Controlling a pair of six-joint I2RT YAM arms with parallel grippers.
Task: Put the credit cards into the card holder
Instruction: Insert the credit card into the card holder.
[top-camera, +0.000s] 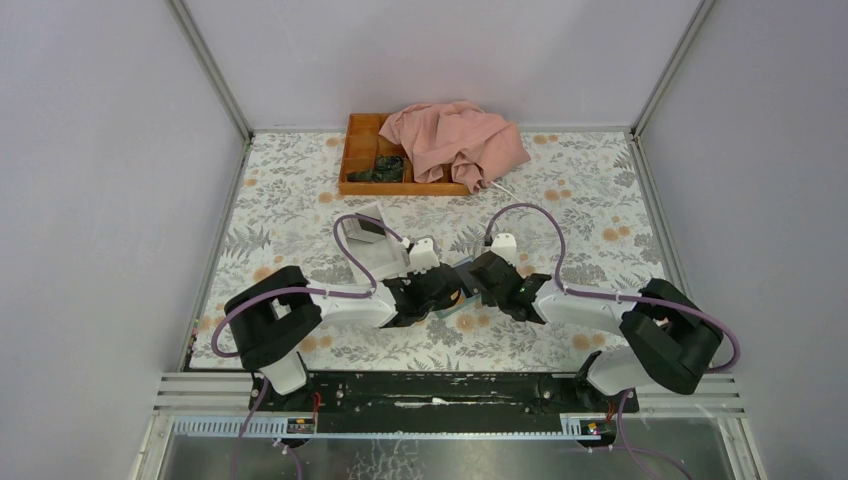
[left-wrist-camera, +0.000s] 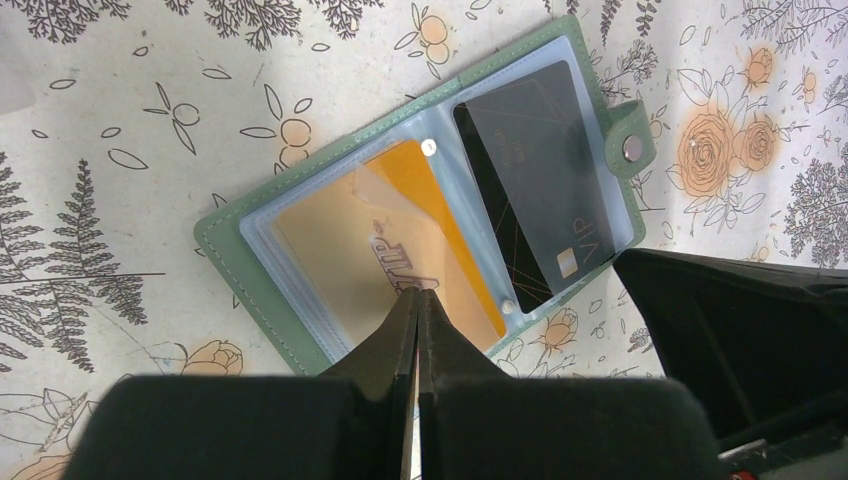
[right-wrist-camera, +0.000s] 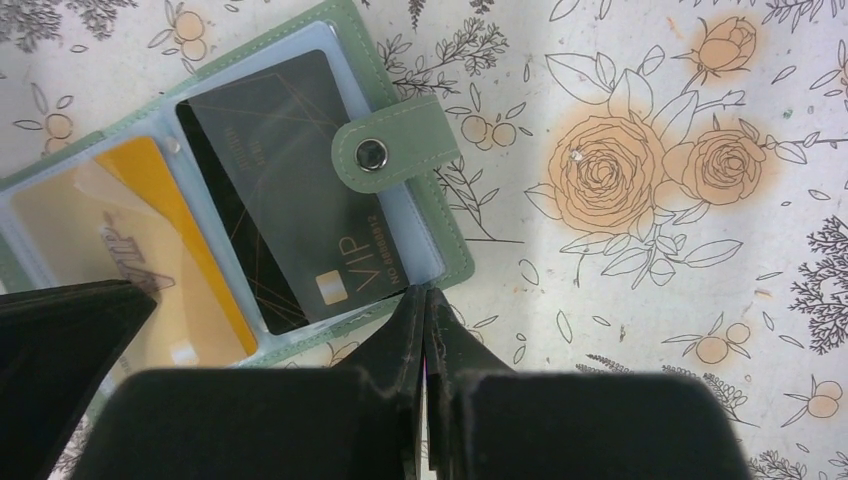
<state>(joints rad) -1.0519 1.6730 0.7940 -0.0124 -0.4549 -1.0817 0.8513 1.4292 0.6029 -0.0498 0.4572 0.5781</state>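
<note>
Left jaws closed, holding nothing, tips at near edge of orange card (left-wrist-camera: 450, 230) inside clear sleeve. Right jaws closed, holding nothing, tips at rim of card holder (right-wrist-camera: 410, 135), just beside dark card (right-wrist-camera: 280, 180). Card holder open flat on floral surface (right-wrist-camera: 650, 350), between both jaws.

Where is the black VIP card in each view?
Top external: not visible; left end effector and right end effector cover it.
Left wrist: black VIP card upper right of centre, in the card holder's right pocket.
Right wrist: card upper left of centre.
Shared landmark: snap tab at the card's outer edge, both wrist views.
</note>
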